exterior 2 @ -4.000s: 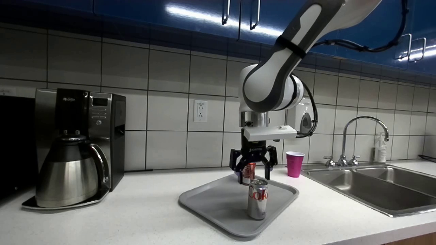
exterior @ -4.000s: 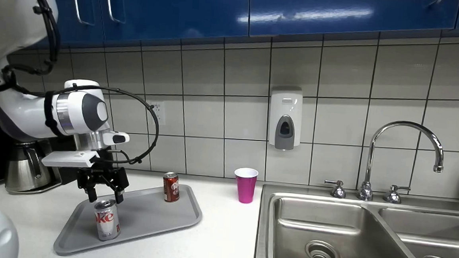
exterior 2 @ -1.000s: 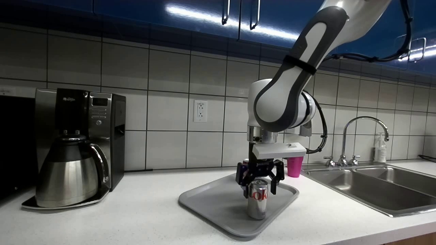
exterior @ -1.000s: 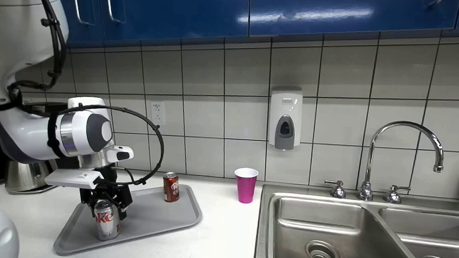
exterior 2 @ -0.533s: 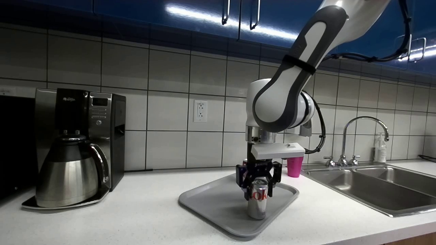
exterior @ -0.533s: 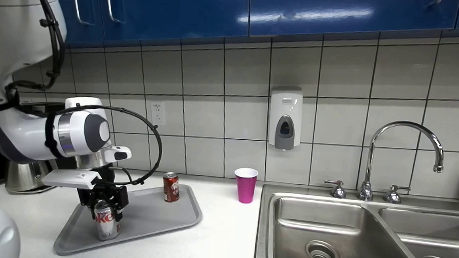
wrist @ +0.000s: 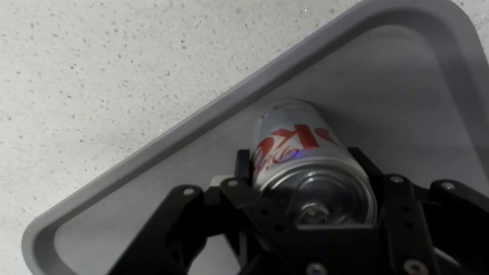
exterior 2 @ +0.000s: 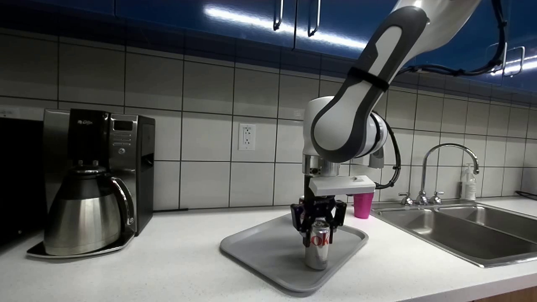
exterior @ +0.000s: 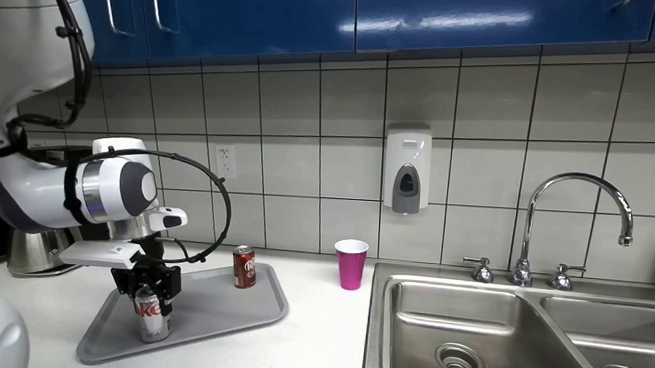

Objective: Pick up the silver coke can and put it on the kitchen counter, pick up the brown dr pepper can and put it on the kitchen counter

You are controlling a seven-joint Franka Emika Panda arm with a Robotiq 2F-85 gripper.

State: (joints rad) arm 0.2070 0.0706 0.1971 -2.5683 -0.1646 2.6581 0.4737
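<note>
The silver coke can stands on the grey tray in both exterior views, its red lettering partly covered. My gripper reaches down over its top and is shut on its upper part. In the wrist view, black fingers press on both sides of the silver coke can, and the base of the gripper covers part of its lid. The brown dr pepper can is upright at the tray's far end; in an exterior view it is almost hidden behind the gripper. Around the tray spreads the white kitchen counter.
The grey tray has a raised rim. A pink cup stands near the steel sink and its faucet. A coffee maker with its steel carafe is on the opposite side. Blue cabinets hang above.
Over the last few seconds my gripper has come down around the silver coke can. Within the last second its fingers have closed in from apart onto the can's sides. The can still rests on the tray.
</note>
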